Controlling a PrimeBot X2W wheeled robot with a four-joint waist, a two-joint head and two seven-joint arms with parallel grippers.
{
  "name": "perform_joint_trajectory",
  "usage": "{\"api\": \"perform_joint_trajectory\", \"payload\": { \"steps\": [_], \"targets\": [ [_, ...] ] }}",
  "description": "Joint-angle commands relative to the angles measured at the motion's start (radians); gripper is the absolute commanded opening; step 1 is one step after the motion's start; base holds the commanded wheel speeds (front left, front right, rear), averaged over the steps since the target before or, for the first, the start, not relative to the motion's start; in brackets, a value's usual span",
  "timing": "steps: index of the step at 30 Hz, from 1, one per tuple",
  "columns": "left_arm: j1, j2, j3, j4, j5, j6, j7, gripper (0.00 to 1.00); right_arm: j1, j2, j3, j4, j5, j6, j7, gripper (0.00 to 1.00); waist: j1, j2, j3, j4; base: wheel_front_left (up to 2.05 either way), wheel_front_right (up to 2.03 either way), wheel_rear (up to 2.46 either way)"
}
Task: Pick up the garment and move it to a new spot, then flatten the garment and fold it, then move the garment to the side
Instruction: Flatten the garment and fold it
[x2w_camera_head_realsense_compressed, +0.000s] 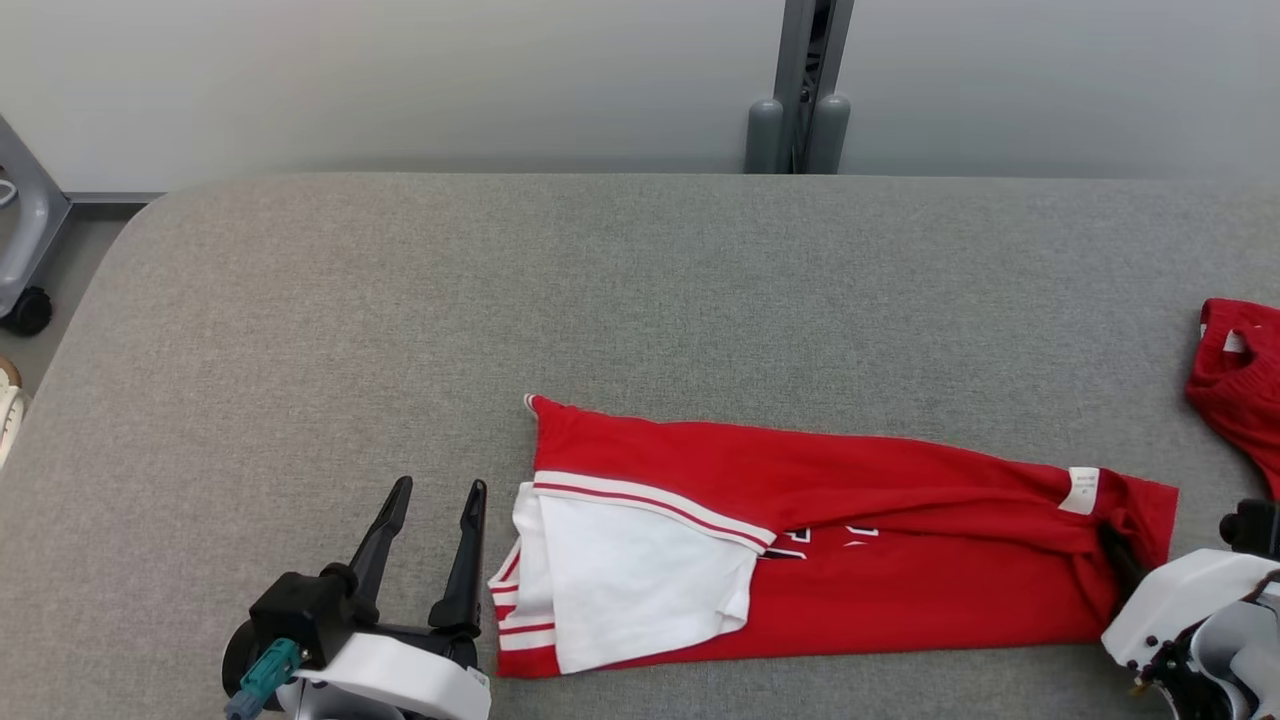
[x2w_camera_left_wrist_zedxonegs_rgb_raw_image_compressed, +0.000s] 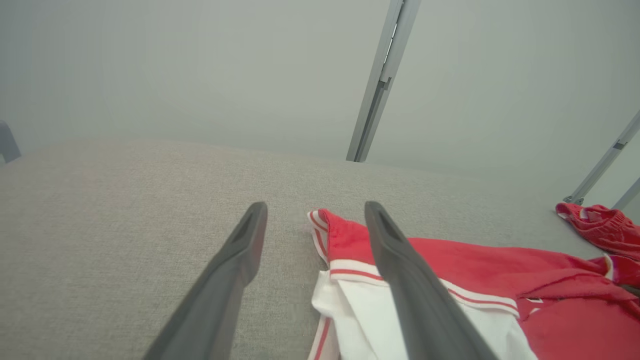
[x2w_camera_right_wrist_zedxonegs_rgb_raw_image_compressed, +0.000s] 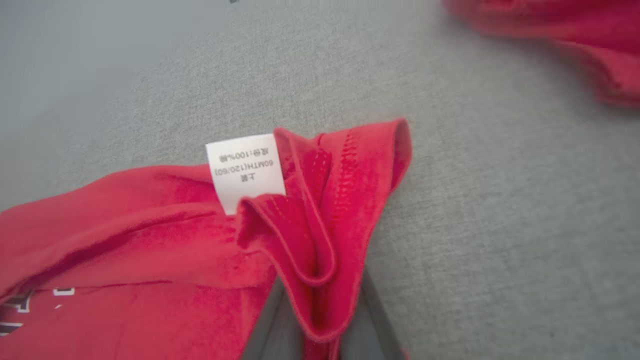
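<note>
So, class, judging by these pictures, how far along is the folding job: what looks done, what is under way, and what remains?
Done: the shirt lies on the table as a long strip, seemingly folded lengthwise. Under way: the right pincer pinches the end by the label; the left pincer stands open beside the sleeve end. Left: folding it across and moving it aside.

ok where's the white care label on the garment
In the head view the white label sits at the right end of the red garment, just beyond the right pincer gripping it.

Lab-like test room: grey fabric-covered table (x2w_camera_head_realsense_compressed: 400, 300), bare pale wall (x2w_camera_head_realsense_compressed: 400, 80), metal post (x2w_camera_head_realsense_compressed: 800, 80) (wheeled stand (x2w_camera_head_realsense_compressed: 35, 230) at left).
</note>
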Motion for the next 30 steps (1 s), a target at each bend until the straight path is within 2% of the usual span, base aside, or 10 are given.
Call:
{"api": "perform_joint_trajectory", "payload": {
  "steps": [1,11,17,23,30],
  "targets": [
    [0.007,0.004,0.005,0.003,-0.001,-0.002,-0.004,1.0,-0.018,-0.025,0.01,0.021,-0.018,-0.006,-0.007,0.0,0.0,0.0,-0.004,0.0,0.0,0.0,0.0],
    [0.016,0.004,0.004,0.012,-0.011,-0.004,-0.004,1.0,-0.105,-0.108,0.084,0.16,-0.111,-0.006,0.014,0.0,0.0,0.0,-0.026,0.002,0.0,0.0,0.0],
    [0.024,0.004,0.004,0.015,-0.021,-0.003,-0.004,1.0,-0.147,-0.124,0.116,0.229,-0.156,-0.006,0.024,0.0,0.0,0.0,-0.038,0.003,0.0,0.0,0.0],
    [0.029,0.004,-0.003,0.018,-0.026,0.0,-0.004,1.0,-0.173,-0.103,0.143,0.256,-0.183,-0.006,0.035,0.0,0.0,0.0,-0.051,0.007,0.0,0.0,0.0],
    [0.054,0.004,0.005,0.026,-0.033,0.001,-0.004,1.0,-0.166,-0.076,0.184,0.218,-0.204,-0.005,0.055,0.0,0.0,0.0,-0.084,0.002,0.0,0.0,0.0]
  ]
}}
